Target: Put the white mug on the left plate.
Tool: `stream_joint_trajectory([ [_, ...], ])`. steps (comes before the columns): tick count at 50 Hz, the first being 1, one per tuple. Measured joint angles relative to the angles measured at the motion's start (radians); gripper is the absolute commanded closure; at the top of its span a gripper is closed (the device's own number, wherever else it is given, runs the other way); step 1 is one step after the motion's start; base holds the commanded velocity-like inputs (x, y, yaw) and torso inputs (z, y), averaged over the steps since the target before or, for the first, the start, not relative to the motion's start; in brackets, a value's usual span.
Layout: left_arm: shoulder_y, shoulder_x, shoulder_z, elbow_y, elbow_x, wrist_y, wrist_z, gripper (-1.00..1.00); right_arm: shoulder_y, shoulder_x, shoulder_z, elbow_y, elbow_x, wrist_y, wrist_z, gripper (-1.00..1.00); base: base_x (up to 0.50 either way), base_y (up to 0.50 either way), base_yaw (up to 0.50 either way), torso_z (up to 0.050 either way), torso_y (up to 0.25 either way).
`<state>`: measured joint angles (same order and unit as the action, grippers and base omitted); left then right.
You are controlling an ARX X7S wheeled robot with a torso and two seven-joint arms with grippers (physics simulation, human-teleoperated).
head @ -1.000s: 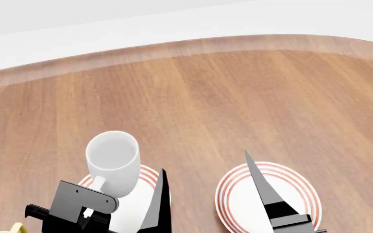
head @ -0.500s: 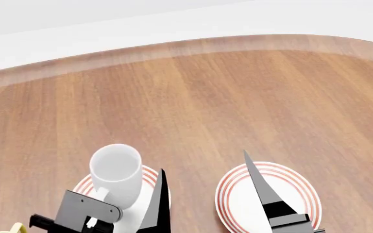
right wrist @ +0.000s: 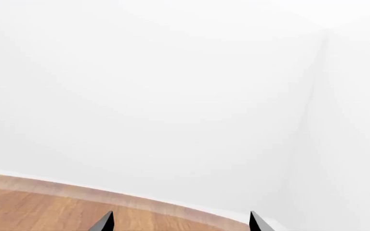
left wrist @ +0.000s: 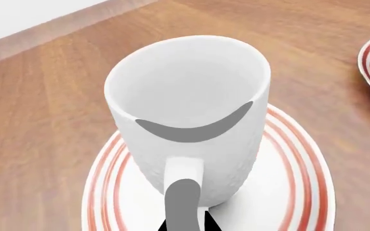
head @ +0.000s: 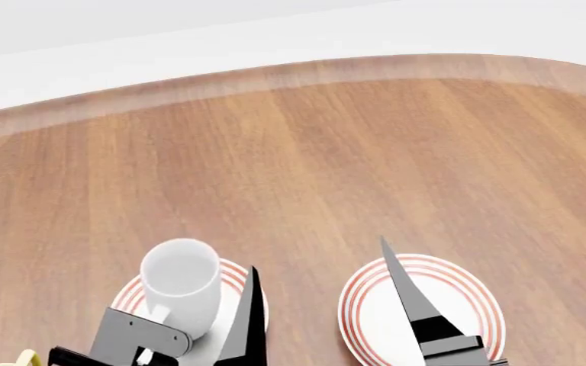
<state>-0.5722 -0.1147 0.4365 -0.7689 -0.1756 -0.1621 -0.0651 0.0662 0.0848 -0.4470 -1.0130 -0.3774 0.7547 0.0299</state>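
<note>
The white mug (head: 180,280), rigid, glossy and probably slippery, stands over the left plate (head: 233,276) at lower left, the left gripper (left wrist: 186,222) clenched on its handle, the safest hold; the right gripper (right wrist: 180,222) is released.

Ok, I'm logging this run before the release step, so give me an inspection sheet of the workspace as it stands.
Surface: brown wooden table, pale strip along its far edge.
Job's things: white mug upright over the left plate, inside its red rings; contact cannot be confirmed.
Clutter: second red-ringed plate at right; a yellow sliver at the head view's lower left edge.
Grippers: left gripper shut on the mug's handle; right gripper open, holding nothing.
Cables: nothing seen.
Surroundings: plain white wall.
</note>
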Motion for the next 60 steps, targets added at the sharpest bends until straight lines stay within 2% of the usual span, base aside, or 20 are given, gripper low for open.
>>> stream_joint_trajectory([
  [9,-0.003,0.001,0.004,-0.016,-0.003,0.009,-0.001,1.0,0.003,0.003,-0.004,0.0,0.003,0.004,0.004,-1.0,0.0,0.0,0.0,0.0,0.0],
  [10,-0.003,0.001,0.005,-0.017,-0.004,0.009,-0.001,-1.0,0.003,0.003,-0.004,0.0,0.004,0.004,0.004,-1.0,0.0,0.0,0.0,0.0,0.0],
  [26,0.003,-0.004,0.011,0.008,-0.016,-0.003,-0.004,-1.0,0.006,0.008,-0.005,0.0,0.012,0.007,0.011,-1.0,0.0,0.0,0.0,0.0,0.0],
  [36,0.04,-0.025,0.016,0.113,-0.029,-0.045,-0.012,-1.0,0.009,0.01,-0.009,-0.003,0.013,0.012,0.014,-1.0,0.0,0.0,0.0,0.0,0.0],
  [45,0.132,-0.075,0.004,0.385,-0.081,-0.146,-0.026,-1.0,0.012,0.012,-0.013,-0.006,0.01,0.017,0.015,-1.0,0.0,0.0,0.0,0.0,0.0],
  [60,0.29,-0.197,-0.073,0.99,-0.234,-0.345,-0.084,-1.0,0.016,0.011,-0.028,-0.013,-0.003,0.028,0.014,-1.0,0.0,0.0,0.0,0.0,0.0],
])
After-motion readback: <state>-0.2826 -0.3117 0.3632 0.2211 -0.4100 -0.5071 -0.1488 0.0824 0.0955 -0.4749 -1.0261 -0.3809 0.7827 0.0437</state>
